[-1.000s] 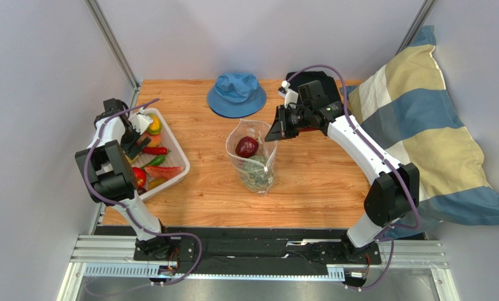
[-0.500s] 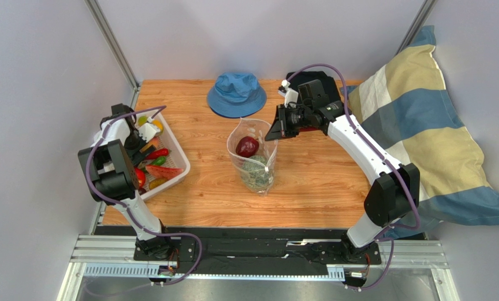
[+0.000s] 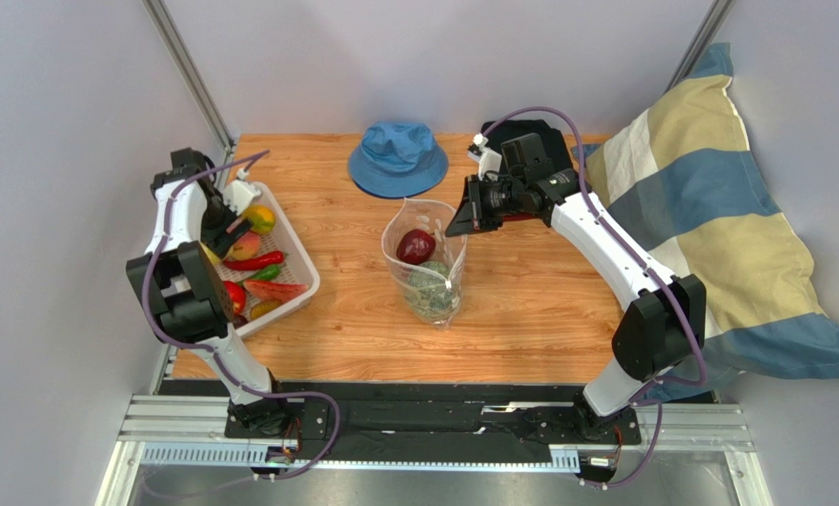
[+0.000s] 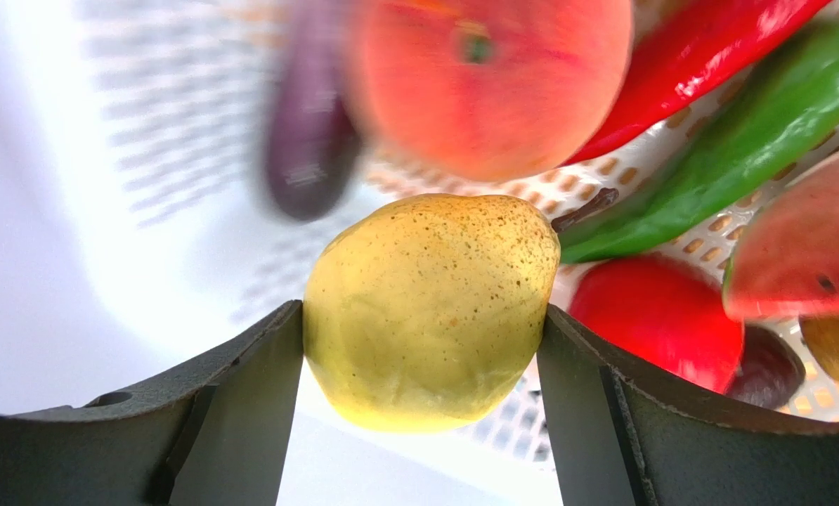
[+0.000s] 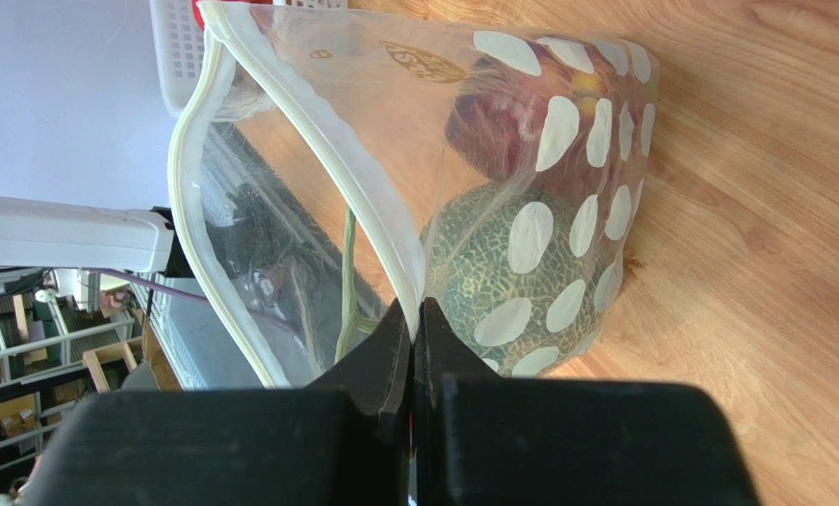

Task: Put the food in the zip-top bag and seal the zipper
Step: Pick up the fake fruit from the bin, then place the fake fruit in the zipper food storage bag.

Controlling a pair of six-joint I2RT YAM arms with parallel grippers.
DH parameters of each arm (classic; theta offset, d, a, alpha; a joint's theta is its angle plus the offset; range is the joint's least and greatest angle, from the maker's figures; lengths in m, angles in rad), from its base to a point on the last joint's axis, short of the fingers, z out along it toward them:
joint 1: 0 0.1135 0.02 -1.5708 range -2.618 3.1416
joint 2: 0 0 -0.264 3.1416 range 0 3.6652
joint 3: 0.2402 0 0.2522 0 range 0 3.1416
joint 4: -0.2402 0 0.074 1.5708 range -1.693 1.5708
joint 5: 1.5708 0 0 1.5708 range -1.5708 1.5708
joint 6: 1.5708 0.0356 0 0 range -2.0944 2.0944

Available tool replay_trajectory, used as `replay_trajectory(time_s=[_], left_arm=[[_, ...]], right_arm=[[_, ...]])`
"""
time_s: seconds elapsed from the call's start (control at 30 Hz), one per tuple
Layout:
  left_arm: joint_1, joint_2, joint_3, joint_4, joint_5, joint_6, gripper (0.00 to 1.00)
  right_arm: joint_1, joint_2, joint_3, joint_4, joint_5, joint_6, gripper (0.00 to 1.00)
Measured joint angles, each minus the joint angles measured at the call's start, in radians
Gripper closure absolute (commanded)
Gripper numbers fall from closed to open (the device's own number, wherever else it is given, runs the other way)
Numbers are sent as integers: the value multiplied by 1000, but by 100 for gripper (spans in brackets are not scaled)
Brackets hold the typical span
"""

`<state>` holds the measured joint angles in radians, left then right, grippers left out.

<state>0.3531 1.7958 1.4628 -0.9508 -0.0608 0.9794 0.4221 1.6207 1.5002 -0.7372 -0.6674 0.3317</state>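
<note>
Grey walls close in a wooden tabletop (image 3: pixel 519 316), with a blue bucket hat (image 3: pixel 397 158) at its far edge and a striped pillow (image 3: pixel 709 211) off its right edge. Over the last second the left end effector (image 4: pixel 422 316) has shifted from the middle of the white mesh basket (image 3: pixel 303 264) toward its far end, and its fingers have drawn in from fully spread. They now sit against both flanks of a yellow pear (image 4: pixel 434 264), which is already lifted above the other toys.

The right end effector (image 5: pixel 413 316) has not moved. It stays pressed together on the zipper (image 5: pixel 184 179), holding the zip-top bag (image 3: pixel 426 264) open mid-tabletop with a dark red fruit (image 3: pixel 415 247) and a green netted ball (image 3: pixel 429 293) inside.

The pear looks like the third piece to go in; several remain, and sealing is far off.
</note>
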Motion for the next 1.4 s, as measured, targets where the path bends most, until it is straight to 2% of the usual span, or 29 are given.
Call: replay_trajectory(time_s=[0.17,0.27,0.37,0.5,0.6,0.73,0.83,0.87,1.03,1.2,1.3,1.4], left_arm=[[-34,-101,172,-104,84,-42,32],[-117,-185,260,-175,181,-91,32],[-275,-254,352,-223,308,-169,32],[-576,-312,449,-214,506,-327,31],[-760,-322,465,-167,600,-451,31],[-908,-296,415,-84,656,-572,24],[-943,-260,336,-34,653,-626,10],[-946,-241,323,-27,648,-636,1],[-946,-149,302,-19,579,-661,1],[-925,-169,383,-81,536,-663,1],[-846,-253,378,-117,558,-660,5],[-611,-376,294,-169,601,-642,6]], right_arm=[[0,0,0,-5,1,-4,100],[0,2,6,-14,1,-11,100],[0,13,25,-31,2,-18,100],[0,32,52,-39,4,-24,100],[0,38,64,-50,5,-29,100],[-1,39,66,-53,5,-34,100],[-6,40,66,-55,4,-34,100],[-9,40,66,-56,4,-35,100],[-23,40,66,-61,4,-41,100],[-30,40,66,-73,3,-49,100],[-32,40,66,-80,3,-59,100],[-33,40,66,-87,3,-68,100]])
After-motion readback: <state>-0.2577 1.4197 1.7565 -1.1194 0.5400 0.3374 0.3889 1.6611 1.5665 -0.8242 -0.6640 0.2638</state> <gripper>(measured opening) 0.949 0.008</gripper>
